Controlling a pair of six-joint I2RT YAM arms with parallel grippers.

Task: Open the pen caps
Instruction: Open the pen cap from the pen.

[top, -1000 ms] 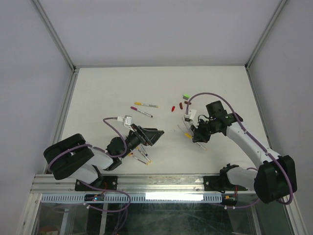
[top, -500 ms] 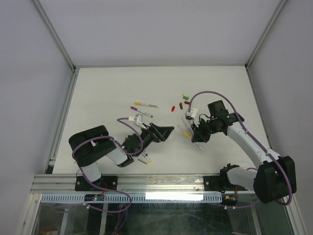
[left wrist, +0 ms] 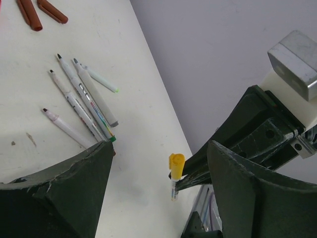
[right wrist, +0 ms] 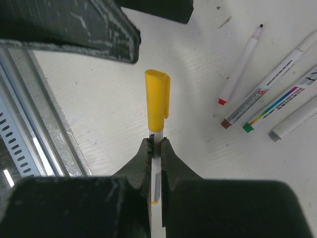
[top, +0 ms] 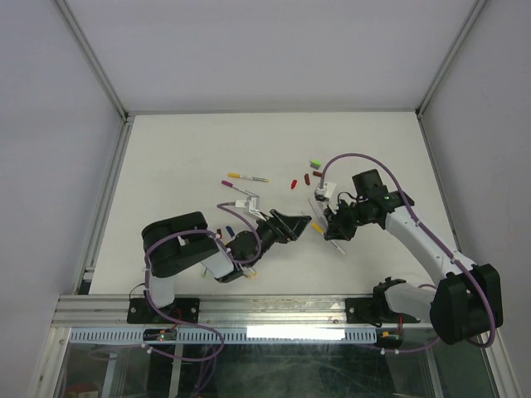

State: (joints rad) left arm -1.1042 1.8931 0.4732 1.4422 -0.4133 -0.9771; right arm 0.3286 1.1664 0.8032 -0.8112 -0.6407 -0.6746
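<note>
My right gripper is shut on a thin white pen barrel, just below its yellow pen cap, which is still on the pen. In the left wrist view that cap hangs in the gap of my left gripper, whose jaws stand wide apart on either side and touch nothing. From above, the left gripper meets the right gripper near the table's middle. Loose red, dark red and green caps lie further back.
Several uncapped pens lie side by side under the grippers. Two capped pens lie at the back left and a few more by the left arm. The metal rail marks the table's near edge.
My left arm has swung right to the right gripper's pen, and its jaws have narrowed a little around the yellow cap. The right gripper has stayed almost still, shut on the barrel.
</note>
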